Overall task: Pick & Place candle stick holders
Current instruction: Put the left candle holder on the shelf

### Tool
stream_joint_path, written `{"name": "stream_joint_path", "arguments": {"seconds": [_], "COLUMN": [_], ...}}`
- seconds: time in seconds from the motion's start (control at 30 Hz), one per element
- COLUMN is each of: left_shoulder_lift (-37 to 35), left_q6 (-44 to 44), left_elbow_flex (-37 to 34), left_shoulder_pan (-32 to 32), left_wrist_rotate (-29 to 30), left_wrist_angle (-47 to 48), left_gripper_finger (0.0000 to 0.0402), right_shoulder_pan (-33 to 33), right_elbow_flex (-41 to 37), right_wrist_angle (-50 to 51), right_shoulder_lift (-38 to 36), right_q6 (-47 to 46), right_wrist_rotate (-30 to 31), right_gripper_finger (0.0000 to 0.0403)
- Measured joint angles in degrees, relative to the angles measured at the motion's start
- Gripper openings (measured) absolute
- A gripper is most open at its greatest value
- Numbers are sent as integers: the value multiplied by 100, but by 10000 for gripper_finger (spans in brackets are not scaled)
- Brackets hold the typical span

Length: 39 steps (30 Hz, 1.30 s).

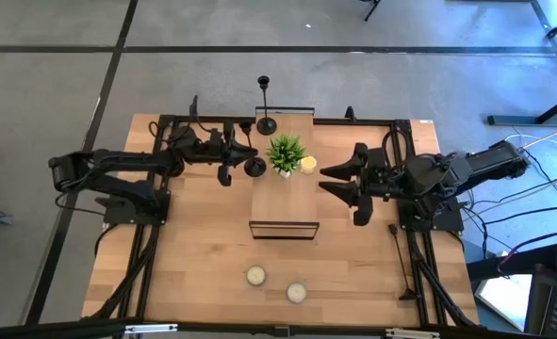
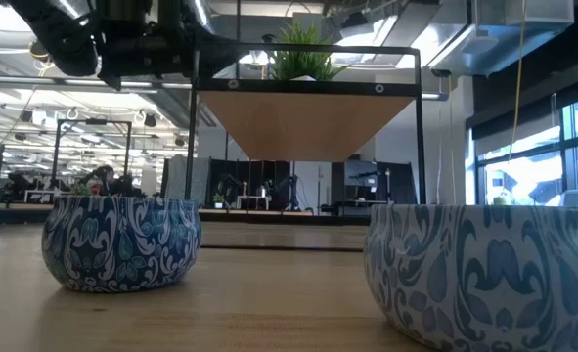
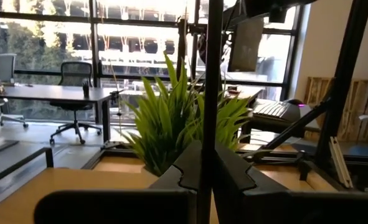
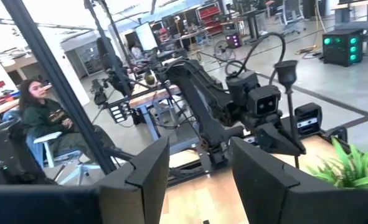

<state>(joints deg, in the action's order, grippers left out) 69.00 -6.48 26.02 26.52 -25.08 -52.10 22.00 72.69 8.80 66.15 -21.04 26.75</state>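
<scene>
The left gripper (image 1: 240, 156) is reaching over the far part of the table (image 1: 193, 254), its fingers (image 3: 233, 180) closing tight on the thin black rod of a candle stick holder (image 1: 255, 167), whose round base is showing just beside the little green potted plant (image 1: 286, 153). In the left wrist view that rod (image 3: 210, 93) is running straight up between the fingers, with the plant's leaves (image 3: 171, 124) right behind it. A second candle stick holder (image 1: 266, 122) is standing upright at the far edge of the table, apart from both arms. A small yellow candle (image 1: 308, 164) is sitting next to the plant on its other side. The right gripper (image 1: 339, 182) is hovering beyond the candle with its fingers (image 4: 258, 180) partly open and gripping nothing. A black wire frame (image 1: 284, 229) is standing at mid-table. Near the front edge two round tins (image 1: 255, 275) (image 1: 297, 292) are sitting well apart from the arms, each holding a pale candle; in the low view they are showing a blue-and-white floral pattern (image 2: 122, 244). A seated person (image 4: 43, 118) is visible in the room behind.
</scene>
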Motion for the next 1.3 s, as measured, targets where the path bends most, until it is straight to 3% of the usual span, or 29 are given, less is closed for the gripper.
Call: {"name": "stream_joint_path", "arguments": {"seconds": [0.23, 1.3], "left_shoulder_lift": [225, 231], "left_q6": [149, 227], "left_elbow_flex": [273, 280], "left_shoulder_pan": [86, 127], "left_wrist_rotate": [-43, -313], "left_wrist_angle": [42, 350], "left_gripper_finger": [11, 12], "right_shoulder_pan": [5, 5], "right_elbow_flex": [0, 0], "right_wrist_angle": [0, 1], "right_shoulder_lift": [0, 3], "right_q6": [-54, -83], "right_wrist_rotate": [2, -140], "right_gripper_finger": [172, 172]}}
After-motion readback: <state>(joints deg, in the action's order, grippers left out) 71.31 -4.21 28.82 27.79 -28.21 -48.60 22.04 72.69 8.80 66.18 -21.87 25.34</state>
